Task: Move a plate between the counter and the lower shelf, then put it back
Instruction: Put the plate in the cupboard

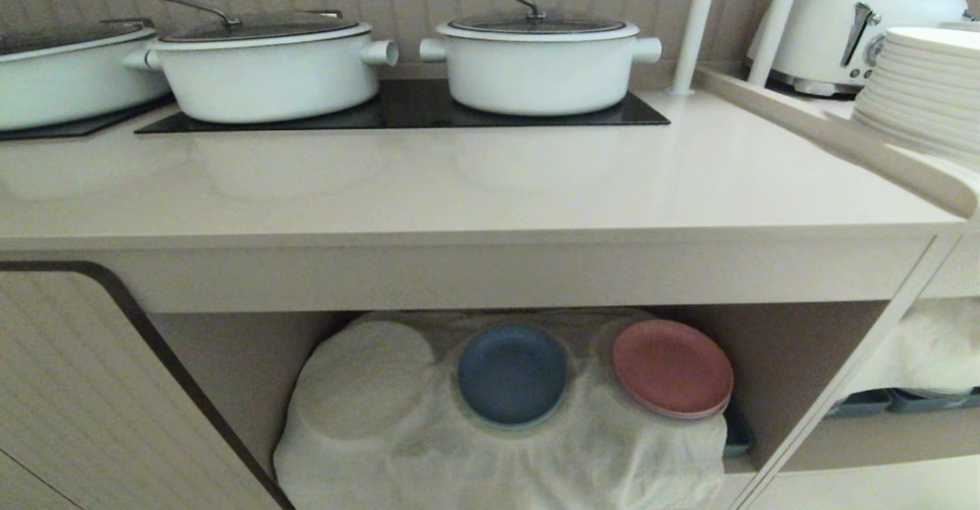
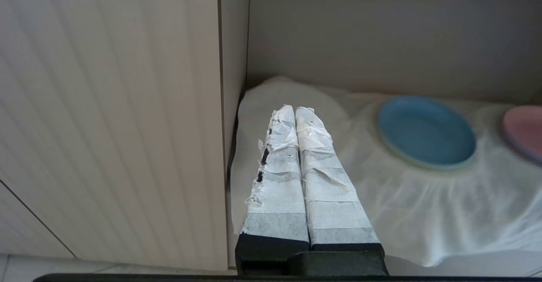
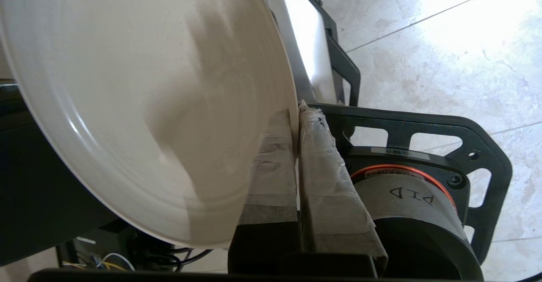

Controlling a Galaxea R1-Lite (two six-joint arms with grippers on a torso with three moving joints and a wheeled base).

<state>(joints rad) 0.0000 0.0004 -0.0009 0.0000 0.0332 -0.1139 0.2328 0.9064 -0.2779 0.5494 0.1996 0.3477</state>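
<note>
Both hands outside head view — right hand (image 3: 296,112) pinching plate (image 3: 139,100) rim, left hand (image 2: 295,110) closed, empty.

Left gripper (image 2: 295,109): two long fingers wrapped in wrinkled, fraying white tape on a black base. Right gripper (image 3: 295,112): same taped fingers, black mount. Black perforated base frame (image 3: 474,146); orange-ringed cylinder (image 3: 406,197) hand-marked "PID".

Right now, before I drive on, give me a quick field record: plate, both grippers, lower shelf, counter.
plate: cream plate, pinched at its rim, off every surface
right gripper: shut on the plate
left gripper: shut, empty, by the shelf's left side
lower shelf: white cloth carrying a blue plate and a pink plate
counter: three lidded white pots behind
</note>
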